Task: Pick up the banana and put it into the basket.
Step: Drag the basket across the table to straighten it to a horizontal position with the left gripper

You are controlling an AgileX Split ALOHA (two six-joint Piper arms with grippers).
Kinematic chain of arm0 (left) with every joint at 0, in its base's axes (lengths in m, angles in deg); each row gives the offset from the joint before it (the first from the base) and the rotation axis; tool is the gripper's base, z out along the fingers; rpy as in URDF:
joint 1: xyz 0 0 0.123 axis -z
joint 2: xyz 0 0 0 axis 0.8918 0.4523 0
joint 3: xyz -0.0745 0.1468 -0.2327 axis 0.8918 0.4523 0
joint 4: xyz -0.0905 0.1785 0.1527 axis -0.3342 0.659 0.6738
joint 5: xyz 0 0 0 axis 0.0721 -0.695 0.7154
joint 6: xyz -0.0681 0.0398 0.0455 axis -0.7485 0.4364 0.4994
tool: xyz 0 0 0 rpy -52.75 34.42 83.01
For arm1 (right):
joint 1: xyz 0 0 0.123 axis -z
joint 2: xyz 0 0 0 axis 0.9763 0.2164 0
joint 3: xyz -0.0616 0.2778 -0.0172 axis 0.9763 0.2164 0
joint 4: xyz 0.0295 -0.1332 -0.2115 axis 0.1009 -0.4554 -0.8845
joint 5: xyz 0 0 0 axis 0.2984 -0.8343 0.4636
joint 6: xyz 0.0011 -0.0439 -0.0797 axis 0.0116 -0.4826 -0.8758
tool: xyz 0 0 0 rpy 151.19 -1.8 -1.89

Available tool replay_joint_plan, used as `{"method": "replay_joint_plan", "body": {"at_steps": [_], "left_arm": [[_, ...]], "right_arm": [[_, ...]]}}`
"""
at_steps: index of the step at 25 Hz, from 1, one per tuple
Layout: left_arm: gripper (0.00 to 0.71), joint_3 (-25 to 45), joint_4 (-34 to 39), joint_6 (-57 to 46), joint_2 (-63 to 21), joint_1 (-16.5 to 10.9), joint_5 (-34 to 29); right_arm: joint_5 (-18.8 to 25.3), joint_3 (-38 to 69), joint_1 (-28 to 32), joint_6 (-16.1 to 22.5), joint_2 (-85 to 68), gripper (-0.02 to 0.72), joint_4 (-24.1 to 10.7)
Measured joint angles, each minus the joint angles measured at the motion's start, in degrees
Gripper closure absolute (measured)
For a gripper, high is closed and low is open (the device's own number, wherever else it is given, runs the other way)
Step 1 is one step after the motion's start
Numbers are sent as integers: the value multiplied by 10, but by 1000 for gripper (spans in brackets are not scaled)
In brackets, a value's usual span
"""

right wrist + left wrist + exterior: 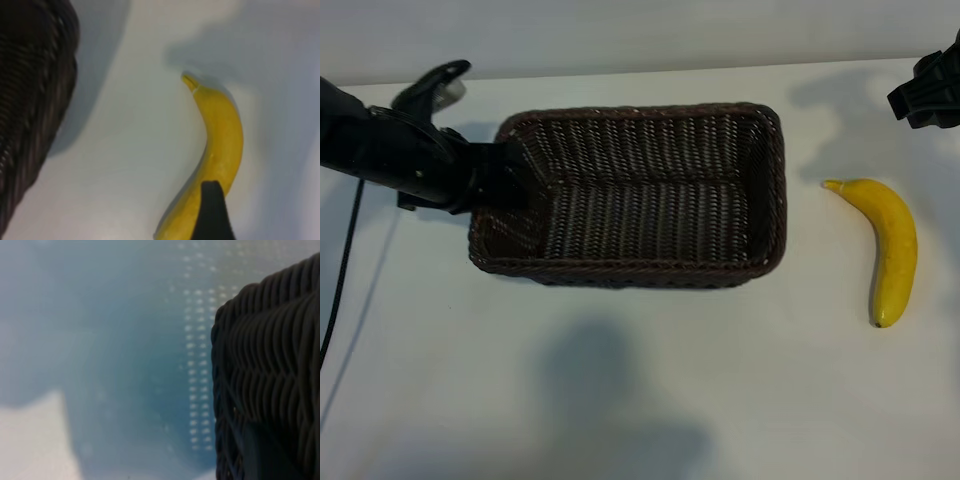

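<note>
The banana (890, 245) lies bare on the desk (640, 400) to the right of the basket (775, 180), well apart from it, its long axis running front to back with the stem tip toward the far side. The basket holds nothing. Beyond the banana, the right claw (927, 92), the nearer one, hangs with jaws apart. The left claw (495, 185), jaws narrowly parted, sits at the basket's left rim; whether it grips the rim is unclear.
</note>
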State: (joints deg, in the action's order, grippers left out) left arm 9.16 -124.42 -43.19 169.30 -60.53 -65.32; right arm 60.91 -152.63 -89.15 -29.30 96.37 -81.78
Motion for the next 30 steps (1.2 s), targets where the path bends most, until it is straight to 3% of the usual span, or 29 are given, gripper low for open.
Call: {"method": "replay_joint_plan", "body": {"at_steps": [16,18,23,25,30], "left_arm": [[549,0,0,-5,21,5,23],[508,0,-2,-6,21,5,22],[220,0,-20,-16,21,5,17],[153,0,-21,-23,21,5,19],[132,0,-20,-27,16,5,13]], "right_arm": [[-5,0,0,0,0,177,0],[-6,0,0,0,0,177,0],[-6,0,0,0,0,177,0],[-6,0,0,0,0,177,0],[-7,0,0,0,0,177,0]]}}
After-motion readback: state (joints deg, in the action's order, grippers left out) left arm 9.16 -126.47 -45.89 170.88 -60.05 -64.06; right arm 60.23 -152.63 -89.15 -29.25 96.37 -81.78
